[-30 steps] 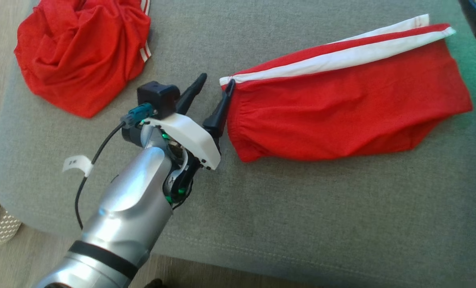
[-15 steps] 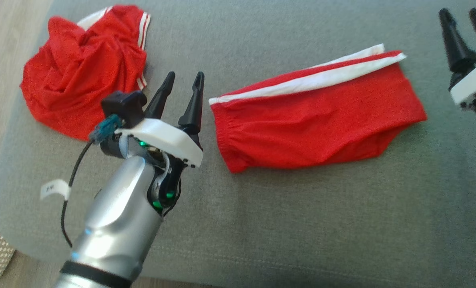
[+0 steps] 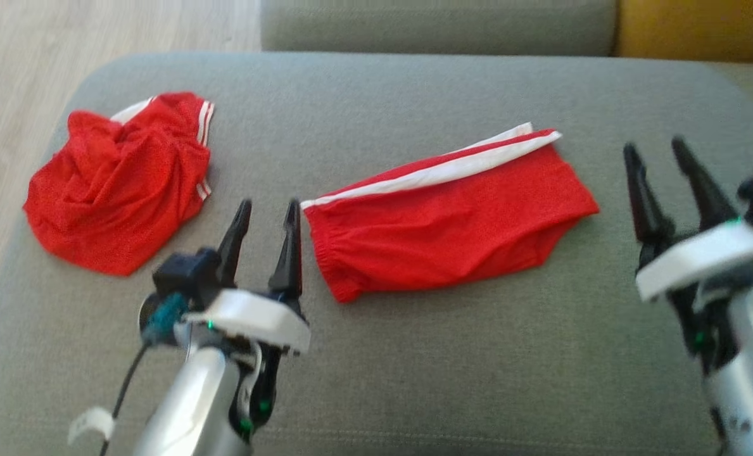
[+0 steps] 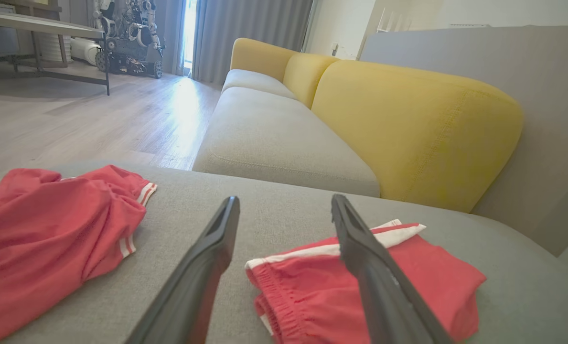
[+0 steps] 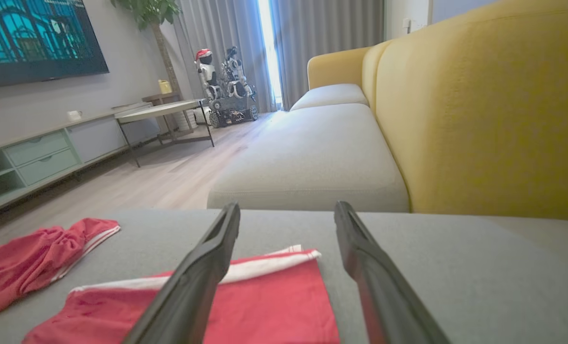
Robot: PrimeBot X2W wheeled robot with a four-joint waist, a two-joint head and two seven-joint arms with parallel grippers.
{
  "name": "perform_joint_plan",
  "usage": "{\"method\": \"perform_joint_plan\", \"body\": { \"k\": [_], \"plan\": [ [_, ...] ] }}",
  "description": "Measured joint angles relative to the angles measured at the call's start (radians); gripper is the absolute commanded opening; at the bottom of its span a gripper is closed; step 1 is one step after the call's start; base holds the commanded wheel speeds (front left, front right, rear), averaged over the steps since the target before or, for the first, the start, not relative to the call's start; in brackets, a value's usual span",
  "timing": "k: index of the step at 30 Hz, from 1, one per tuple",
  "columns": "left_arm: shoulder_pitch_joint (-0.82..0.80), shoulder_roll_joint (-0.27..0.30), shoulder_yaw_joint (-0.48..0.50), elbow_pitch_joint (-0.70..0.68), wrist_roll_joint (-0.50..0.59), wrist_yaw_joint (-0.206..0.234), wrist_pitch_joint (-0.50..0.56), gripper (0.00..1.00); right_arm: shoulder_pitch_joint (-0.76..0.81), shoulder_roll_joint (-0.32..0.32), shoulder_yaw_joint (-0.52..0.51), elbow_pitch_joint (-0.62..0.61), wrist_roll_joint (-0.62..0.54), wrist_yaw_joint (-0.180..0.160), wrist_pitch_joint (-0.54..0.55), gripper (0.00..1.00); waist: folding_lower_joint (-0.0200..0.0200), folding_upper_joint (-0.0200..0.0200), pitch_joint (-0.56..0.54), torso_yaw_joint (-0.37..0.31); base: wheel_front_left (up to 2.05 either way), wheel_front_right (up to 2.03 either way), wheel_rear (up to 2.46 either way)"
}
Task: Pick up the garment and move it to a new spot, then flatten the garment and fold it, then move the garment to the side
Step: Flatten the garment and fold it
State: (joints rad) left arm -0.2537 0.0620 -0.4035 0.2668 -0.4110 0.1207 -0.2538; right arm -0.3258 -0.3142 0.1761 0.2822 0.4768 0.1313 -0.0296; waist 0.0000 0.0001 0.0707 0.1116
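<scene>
1. the folded red shorts [image 3: 446, 221] lie flat near the middle of the grey cushion [image 3: 477, 367]. the gathered elastic waistband is at their left end, and a white side stripe runs along their far edge.
2. the left gripper [image 3: 268, 206] sits just left of the waistband. its two dark fingers point away from the robot with a moderate gap between them and grip nothing. its right finger is close beside the stripe's left corner, and i cannot tell whether it touches the cloth.
3. the right gripper [image 3: 655, 145] is to the right of the shorts and clear of them. its fingers are likewise parted and empty.
4. a crumpled red garment [image 3: 113, 190] with thin white stripes at its hem lies in a heap at the cushion's far left, well apart from the shorts.
5. a small white tag [image 3: 91, 423] is wrapped around the black cable [image 3: 123, 386] on the left arm. any marks on it are too blurred to read.
6. beyond the cushion, the wrist views show a sofa with a yellow backrest [image 4: 408, 119] and a grey seat [image 4: 274, 138].
7. further off are a pale wood floor [image 4: 97, 119] and a wheeled robot [image 5: 226, 91] by the curtains.
8. a wall screen [image 5: 35, 38] shows a teal picture, and no writing on it is legible.
</scene>
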Motion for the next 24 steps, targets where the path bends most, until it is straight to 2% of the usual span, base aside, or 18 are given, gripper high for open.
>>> {"method": "perform_joint_plan", "body": {
  "k": [6,11,16,24],
  "plan": [
    [0.109,-0.007,0.030,-0.063,0.059,0.002,0.000,1.00,0.190,0.091,-0.100,-0.089,-0.157,0.000,-0.015,1.00,0.0000,0.0000,-0.031,-0.032,0.00,0.00,0.00],
    [0.169,-0.007,0.039,-0.084,0.110,-0.003,0.000,1.00,0.295,0.146,-0.121,-0.145,-0.283,0.000,-0.050,1.00,0.0000,0.0000,-0.034,-0.043,0.00,0.00,0.00],
    [0.209,-0.007,0.039,-0.091,0.118,-0.006,0.000,1.00,0.320,0.200,-0.146,-0.157,-0.305,0.000,-0.067,1.00,0.0000,0.0000,-0.033,-0.053,0.00,0.00,0.00],
    [0.208,-0.008,0.034,-0.111,0.100,0.003,0.000,1.00,0.319,0.216,-0.155,-0.169,-0.295,0.000,-0.062,1.00,0.0000,0.0000,-0.019,-0.040,0.00,0.00,0.00]
  ]
}}
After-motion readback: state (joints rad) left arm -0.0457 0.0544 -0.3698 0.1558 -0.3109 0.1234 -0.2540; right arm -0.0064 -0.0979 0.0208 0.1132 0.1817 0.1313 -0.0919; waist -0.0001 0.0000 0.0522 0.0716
